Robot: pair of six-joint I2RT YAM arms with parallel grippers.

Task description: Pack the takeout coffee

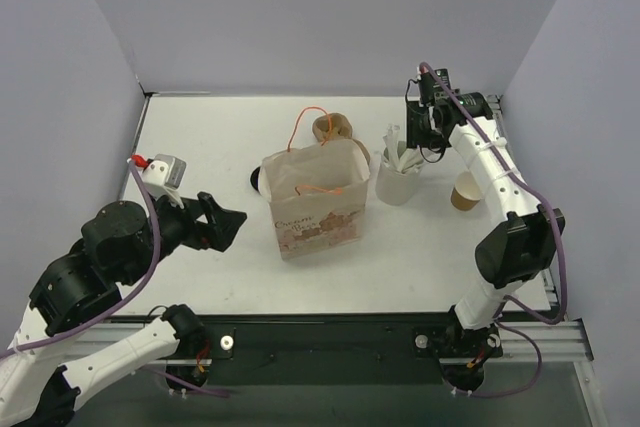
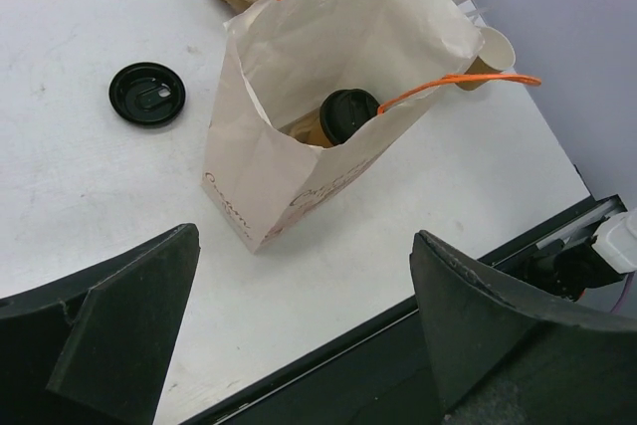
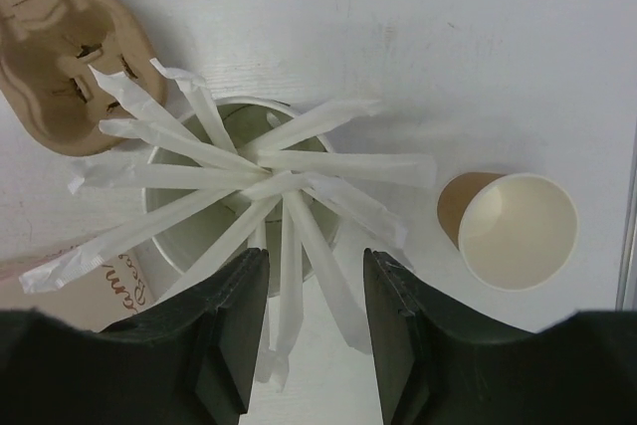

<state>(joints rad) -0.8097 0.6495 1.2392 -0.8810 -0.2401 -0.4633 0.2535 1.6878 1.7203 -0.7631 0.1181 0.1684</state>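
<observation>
The takeout coffee cup [image 1: 465, 192], kraft brown with a white inside and no lid, stands on the table right of the white cup [image 1: 400, 184] of white sticks. It also shows in the right wrist view [image 3: 518, 231]. My right gripper [image 1: 427, 135] hovers over the white cup [image 3: 184, 231]. Its jaws [image 3: 314, 271] are open, with two white sticks running loosely between them. A brown cup with a black lid [image 2: 343, 114] sits inside the open paper bag [image 2: 249, 186]. My left gripper [image 2: 304, 236] is wide open and holds nothing. It sits left of the bag [image 1: 315, 222].
A loose black lid [image 2: 147, 95] lies on the table left of the bag. The brown moulded cup carrier [image 1: 333, 128] sits behind the bag. The bag's back orange handle sticks up; the front one is flopped over. Grey walls enclose three sides, and a black rail runs along the near edge.
</observation>
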